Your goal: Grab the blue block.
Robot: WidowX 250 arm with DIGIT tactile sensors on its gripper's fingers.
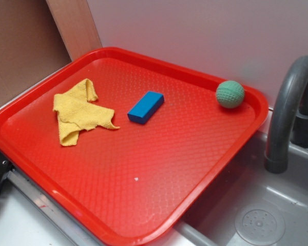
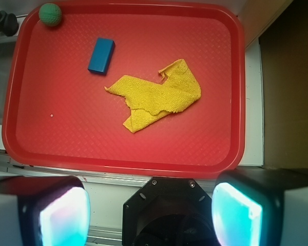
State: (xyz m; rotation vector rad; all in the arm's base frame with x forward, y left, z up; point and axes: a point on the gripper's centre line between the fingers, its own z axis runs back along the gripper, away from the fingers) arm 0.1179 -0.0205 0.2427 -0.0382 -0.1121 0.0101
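On the red tray [image 1: 36, 148], the blue block [image 1: 146, 107] lies flat near the middle, apart from everything else. No brand, label or writing can be read on any item. Just beside the block lies a crumpled yellow cloth [image 1: 78, 111], not touching it. A green dimpled ball [image 1: 230, 94] rests in a far corner against the rim. Beside the tray stands a grey faucet [image 1: 290, 97] over a grey sink [image 1: 256, 215]. Nothing covers the block. The gripper [image 2: 151, 215] hangs beyond the tray's near edge, its jaws spread wide apart and holding nothing.

Crumpled yellow cloth [image 1: 80, 111] and green dimpled ball [image 1: 230, 94] on red tray [image 1: 143, 205]; grey faucet [image 1: 287, 102] beside.
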